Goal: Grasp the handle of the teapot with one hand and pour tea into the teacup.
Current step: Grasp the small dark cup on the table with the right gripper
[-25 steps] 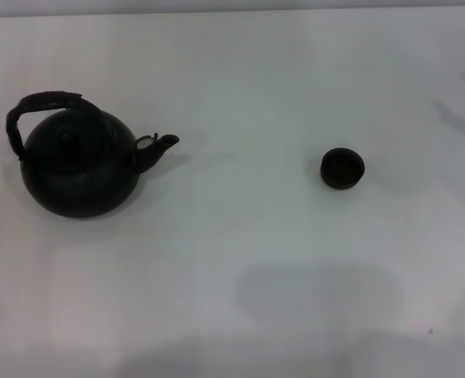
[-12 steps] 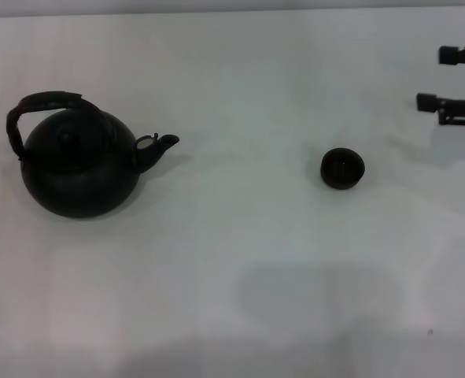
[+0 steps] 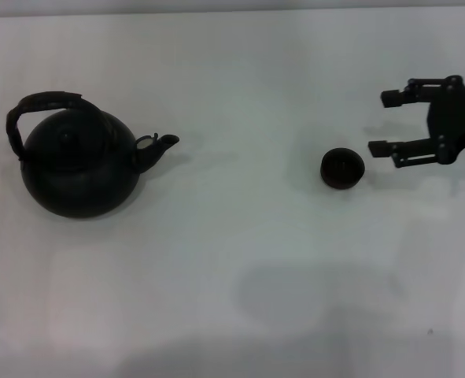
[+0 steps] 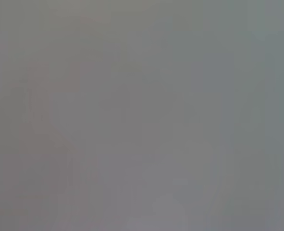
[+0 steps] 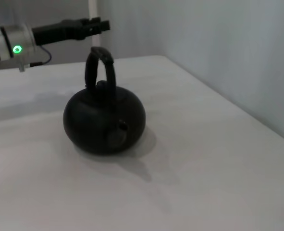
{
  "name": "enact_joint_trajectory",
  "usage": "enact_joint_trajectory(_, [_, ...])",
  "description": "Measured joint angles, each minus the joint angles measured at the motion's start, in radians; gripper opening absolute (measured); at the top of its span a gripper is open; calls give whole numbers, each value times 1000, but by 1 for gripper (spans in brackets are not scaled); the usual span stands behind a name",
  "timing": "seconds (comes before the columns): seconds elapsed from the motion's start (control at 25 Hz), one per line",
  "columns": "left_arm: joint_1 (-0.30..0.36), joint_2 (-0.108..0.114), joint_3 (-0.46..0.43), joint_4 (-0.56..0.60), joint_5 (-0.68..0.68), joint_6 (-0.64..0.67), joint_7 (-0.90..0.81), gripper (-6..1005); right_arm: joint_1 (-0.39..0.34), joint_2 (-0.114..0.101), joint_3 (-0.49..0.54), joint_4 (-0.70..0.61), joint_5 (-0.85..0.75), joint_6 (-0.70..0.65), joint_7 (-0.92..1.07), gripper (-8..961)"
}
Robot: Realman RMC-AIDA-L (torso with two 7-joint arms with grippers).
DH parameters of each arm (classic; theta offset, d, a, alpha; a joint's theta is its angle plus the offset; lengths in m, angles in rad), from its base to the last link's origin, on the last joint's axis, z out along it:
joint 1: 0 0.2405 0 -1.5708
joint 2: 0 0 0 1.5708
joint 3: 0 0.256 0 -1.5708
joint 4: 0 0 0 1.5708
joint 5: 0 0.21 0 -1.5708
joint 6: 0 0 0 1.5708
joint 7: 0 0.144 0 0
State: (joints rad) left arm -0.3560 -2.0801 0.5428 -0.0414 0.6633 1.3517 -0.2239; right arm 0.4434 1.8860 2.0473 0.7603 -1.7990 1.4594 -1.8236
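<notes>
Teacup (image 3: 342, 168) sits just beside right gripper (image 3: 384, 123) — jaws apart.

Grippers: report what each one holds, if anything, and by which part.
Nothing is held. The right gripper is open beside the teacup, not touching it. The left gripper is to the left of the teapot, clear of the handle.

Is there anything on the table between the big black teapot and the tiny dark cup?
No. In the head view only bare white table lies between the round matte-black teapot and the small dark teacup.
</notes>
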Motion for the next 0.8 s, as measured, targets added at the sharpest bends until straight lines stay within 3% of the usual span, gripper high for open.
enact_joint_trajectory(0.2, [0, 0, 0, 0, 1, 0, 0, 547, -9, 61, 0, 59, -92, -49, 11, 842])
enact_joint_trajectory(0.4, [-1, 0, 0, 0, 13, -1, 0, 547, 3, 105, -5, 69, -183, -95, 23, 844])
enact_joint_trajectory(0.52, [-1, 0, 0, 0, 15, -2, 0, 547, 10, 121, -12, 69, -215, -131, 23, 845])
enact_joint_trajectory(0.8, [2, -2, 0, -2, 15, -1, 0, 548, 12, 123, -70, 66, -220, -215, 33, 849])
